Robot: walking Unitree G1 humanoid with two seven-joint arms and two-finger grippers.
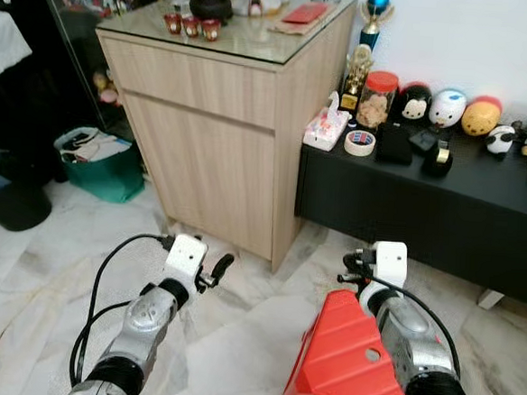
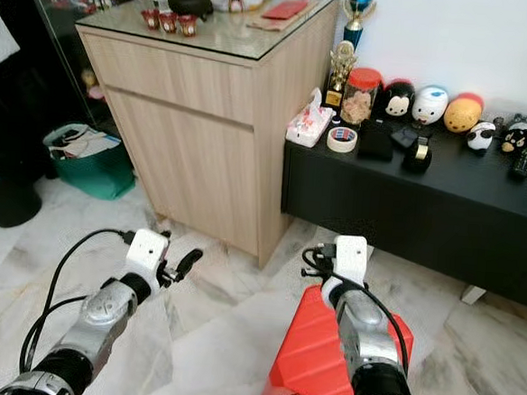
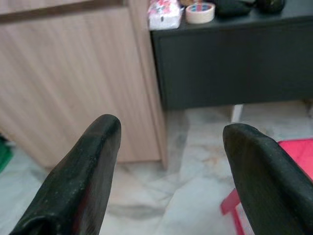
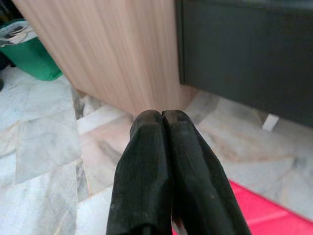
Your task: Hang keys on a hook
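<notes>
My left gripper (image 1: 219,268) is held low over the marble floor, in front of the wooden cabinet (image 1: 214,131). Its two black fingers (image 3: 88,166) stand wide open in the left wrist view, with nothing between them. My right gripper (image 1: 353,265) hangs above the back edge of a red plastic stool (image 1: 342,366). In the right wrist view its fingertips (image 4: 149,122) are pressed together, shut, with nothing visible between them. Both grippers point toward the cabinet's corner and the black low bench (image 1: 425,209).
On the bench top sit a tape roll (image 1: 360,143), a tissue packet (image 1: 325,129), a trophy (image 1: 356,73), a snack jar (image 1: 376,99) and several round toys. A green basket (image 1: 103,164) and a black bin (image 1: 10,202) stand at the left.
</notes>
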